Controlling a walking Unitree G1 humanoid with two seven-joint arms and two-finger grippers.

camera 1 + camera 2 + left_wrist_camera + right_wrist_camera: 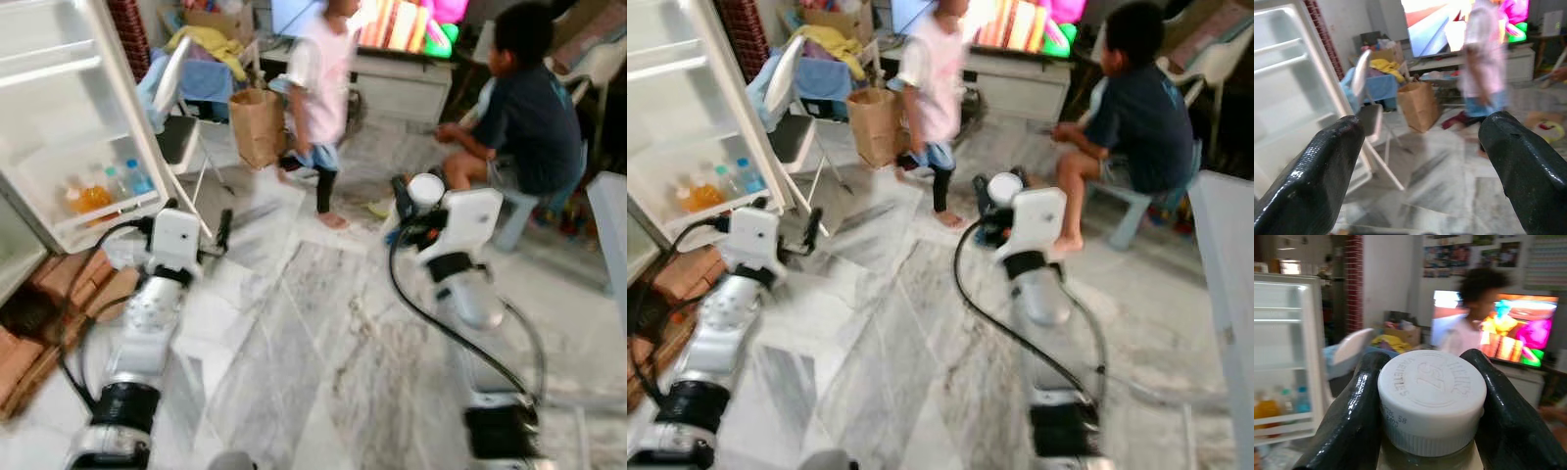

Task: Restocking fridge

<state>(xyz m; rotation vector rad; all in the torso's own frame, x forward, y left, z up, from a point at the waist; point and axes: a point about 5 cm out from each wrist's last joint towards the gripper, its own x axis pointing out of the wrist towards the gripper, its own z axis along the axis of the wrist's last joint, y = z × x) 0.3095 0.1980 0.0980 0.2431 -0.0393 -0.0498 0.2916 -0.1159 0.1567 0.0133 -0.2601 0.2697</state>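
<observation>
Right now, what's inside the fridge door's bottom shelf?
The fridge door bottom shelf holds an orange bottle, a clear green-capped bottle and a blue-capped bottle. Their bases are hidden by the shelf rail. The right gripper holds a white-capped jar.

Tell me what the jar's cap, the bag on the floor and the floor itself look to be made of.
Cap: likely white plastic, matte, with raised lettering and a ribbed edge, held in the right claw.
Bag: brown paper by its look, dull and creased, standing stiffly.
Floor: seemingly polished marble or marble-look tile, grey veins and faint sheen.
</observation>
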